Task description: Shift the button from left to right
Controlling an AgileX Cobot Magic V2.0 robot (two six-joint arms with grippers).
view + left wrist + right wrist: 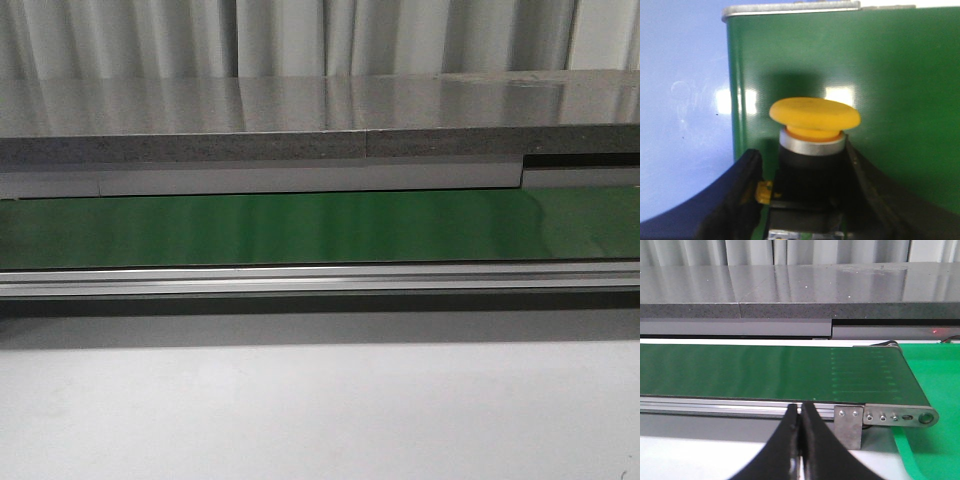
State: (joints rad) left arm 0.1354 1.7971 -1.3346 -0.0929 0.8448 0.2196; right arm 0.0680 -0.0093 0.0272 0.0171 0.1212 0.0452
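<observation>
The button [815,117] has a yellow-orange cap, a silver ring and a black body. It shows only in the left wrist view, between the black fingers of my left gripper [800,170], which is opening around its body, cap pointing away from the wrist. It rests on the green conveyor belt [890,75] close to the belt's metal end. My right gripper [800,412] is shut and empty, in front of the conveyor's metal rail [715,405] near the belt's right end. Neither gripper nor the button shows in the front view.
The green belt [320,225] runs across the front view behind an aluminium rail [320,280]. A grey stone shelf [300,145] stands behind it. A green surface [935,390] lies past the belt's right end roller [925,417]. White tabletop [320,410] lies in front.
</observation>
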